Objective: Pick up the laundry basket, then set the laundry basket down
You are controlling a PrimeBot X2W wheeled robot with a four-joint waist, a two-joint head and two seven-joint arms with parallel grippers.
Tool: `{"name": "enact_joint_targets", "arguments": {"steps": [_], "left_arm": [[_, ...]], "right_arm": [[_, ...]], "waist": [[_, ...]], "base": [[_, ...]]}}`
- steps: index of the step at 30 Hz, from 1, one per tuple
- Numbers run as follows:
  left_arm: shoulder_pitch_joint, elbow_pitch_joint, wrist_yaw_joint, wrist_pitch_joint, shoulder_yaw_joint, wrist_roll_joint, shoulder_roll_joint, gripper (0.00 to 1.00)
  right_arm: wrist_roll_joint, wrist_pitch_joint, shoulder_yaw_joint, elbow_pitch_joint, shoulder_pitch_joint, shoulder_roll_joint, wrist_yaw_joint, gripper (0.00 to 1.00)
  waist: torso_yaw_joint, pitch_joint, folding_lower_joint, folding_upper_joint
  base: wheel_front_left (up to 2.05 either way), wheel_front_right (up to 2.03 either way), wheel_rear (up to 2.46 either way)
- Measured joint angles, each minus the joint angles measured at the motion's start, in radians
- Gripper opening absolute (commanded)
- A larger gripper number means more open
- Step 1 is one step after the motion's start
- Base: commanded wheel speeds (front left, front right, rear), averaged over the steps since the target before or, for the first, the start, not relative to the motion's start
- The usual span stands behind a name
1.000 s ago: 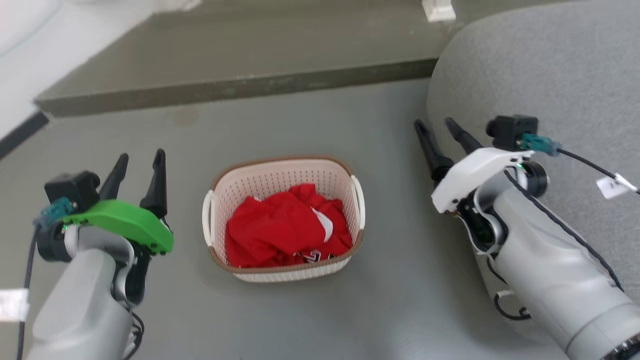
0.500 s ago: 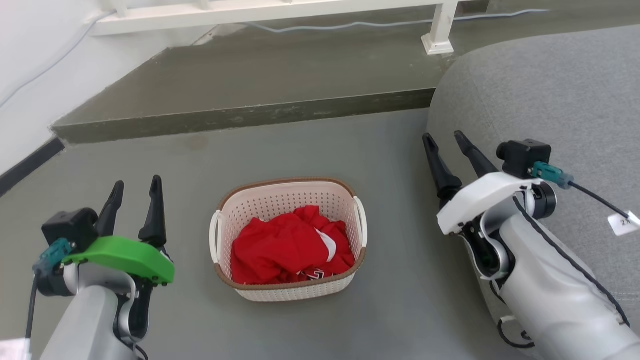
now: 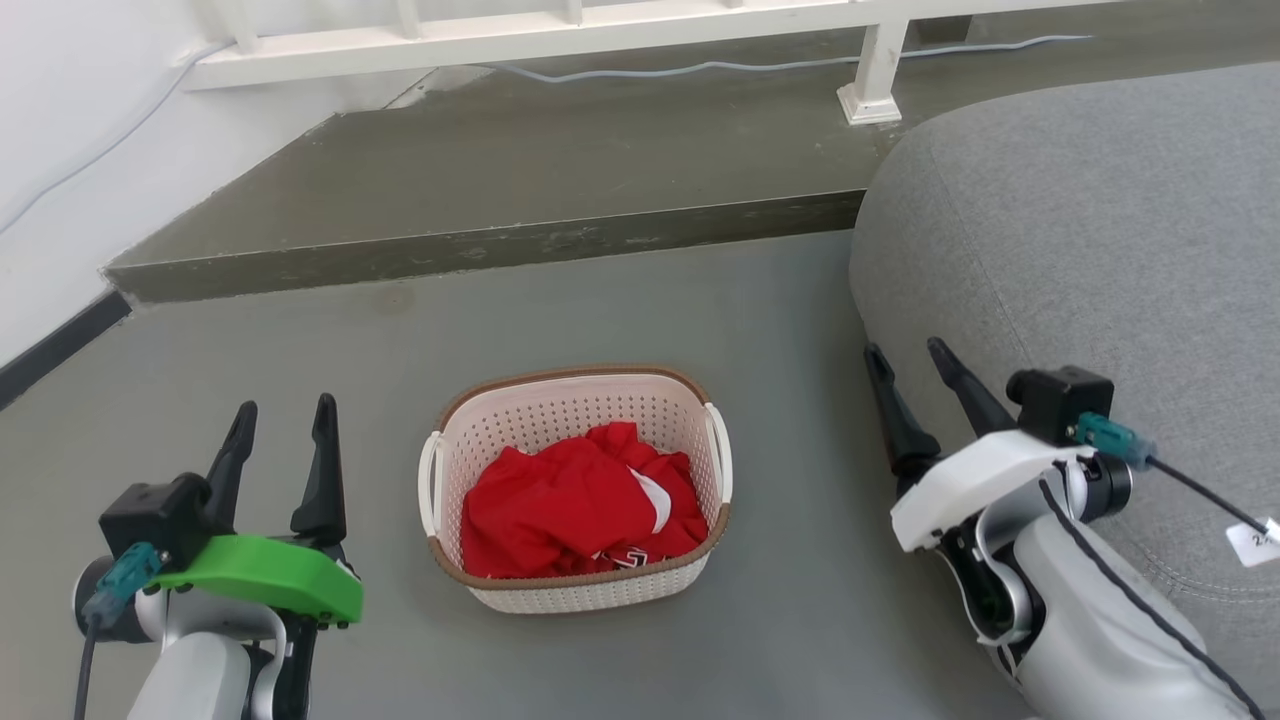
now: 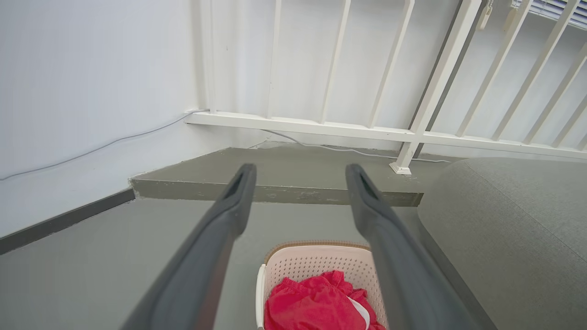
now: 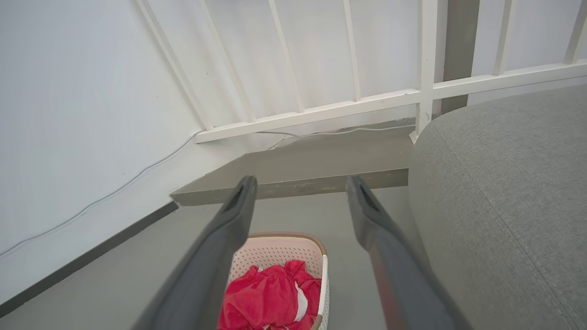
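- The laundry basket [image 3: 590, 598] is seen untouched on the floor [image 3: 800, 620]; the fingers of the left gripper [image 3: 284, 412] and the right gripper [image 3: 907, 350] are spread.
- Both side handles [image 3: 428, 470] should be pinched evenly.

Bunched red cloth [image 3: 570, 495] with a white patch, between the left gripper [image 3: 285, 405] and the right gripper [image 3: 906, 347]. Bare grey floor [image 3: 620, 310] below and ahead of both. Just beside the right gripper, on its outer side, a large rounded seat [image 3: 1080, 230] in grey fabric, down on the floor. Well ahead of the fingertips, a raised darker step [image 3: 520, 180] with a scuffed front edge. Beyond that, a white railing [image 3: 560, 30] with slim bars, one post [image 3: 870, 70] footed on the step, a pale cable [image 3: 700, 68] along its base. Off the left gripper's outer side, white wall [image 3: 70, 130] and dark skirting [image 3: 60, 345].
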Motion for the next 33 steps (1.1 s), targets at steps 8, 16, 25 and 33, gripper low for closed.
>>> {"name": "enact_joint_targets", "arguments": {"steps": [8,16,25,33], "left_arm": [[0.04,-0.053,0.0,0.0,0.027,0.037,-0.017,1.0],[0.071,-0.078,-0.001,0.0,0.045,0.053,-0.038,1.0],[0.09,-0.094,-0.011,0.0,0.059,0.081,-0.057,1.0],[0.098,-0.098,-0.028,0.0,0.074,0.097,-0.067,1.0]], "right_arm": [[-0.047,0.0,-0.011,-0.052,0.035,-0.001,0.001,1.0],[-0.075,0.0,-0.02,-0.071,0.063,-0.001,0.001,1.0],[-0.097,0.0,-0.037,-0.08,0.085,0.001,0.002,1.0],[-0.104,0.0,-0.052,-0.087,0.092,0.002,0.006,1.0]], "waist": [[0.002,0.004,0.0,0.0],[0.007,0.008,0.0,0.0],[0.009,0.012,0.0001,0.0],[0.01,0.013,0.0001,0.0]], "base": [[0.0,0.0,0.0],[0.0,0.0,0.0],[0.0,0.0,0.0],[0.0,0.0,0.0]]}}
